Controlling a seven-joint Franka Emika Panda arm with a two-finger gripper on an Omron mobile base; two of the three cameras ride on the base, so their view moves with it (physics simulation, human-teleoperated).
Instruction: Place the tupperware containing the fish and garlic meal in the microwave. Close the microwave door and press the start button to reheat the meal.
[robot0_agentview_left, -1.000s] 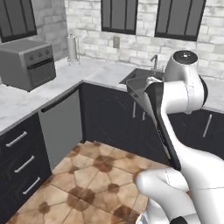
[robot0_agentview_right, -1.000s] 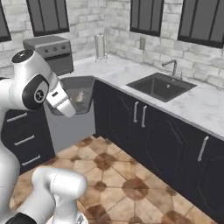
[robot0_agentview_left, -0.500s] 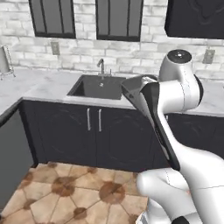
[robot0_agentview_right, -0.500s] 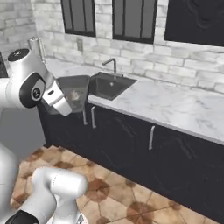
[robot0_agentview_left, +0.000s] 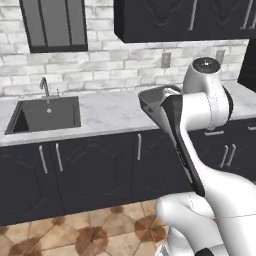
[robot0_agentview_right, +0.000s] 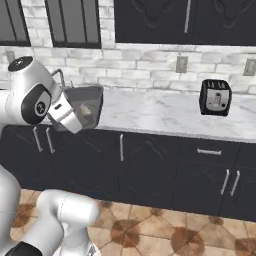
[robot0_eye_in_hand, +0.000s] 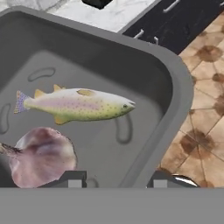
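The gripper (robot0_eye_in_hand: 114, 178) pinches the rim of the tupperware (robot0_eye_in_hand: 175, 87), fish (robot0_eye_in_hand: 74, 105) and garlic (robot0_eye_in_hand: 41, 155) inside; best carried level, lest the meal slide.

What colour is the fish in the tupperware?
Pinkish with a yellow-green belly; the fish shows best in the hand view.

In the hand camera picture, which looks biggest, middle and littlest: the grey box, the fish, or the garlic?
1. The tupperware, much the biggest; it spreads past the picture's edges.
2. The fish, long and thin.
3. The garlic, shorter but rounder; the picture cuts off part of it, so fish and garlic are close.
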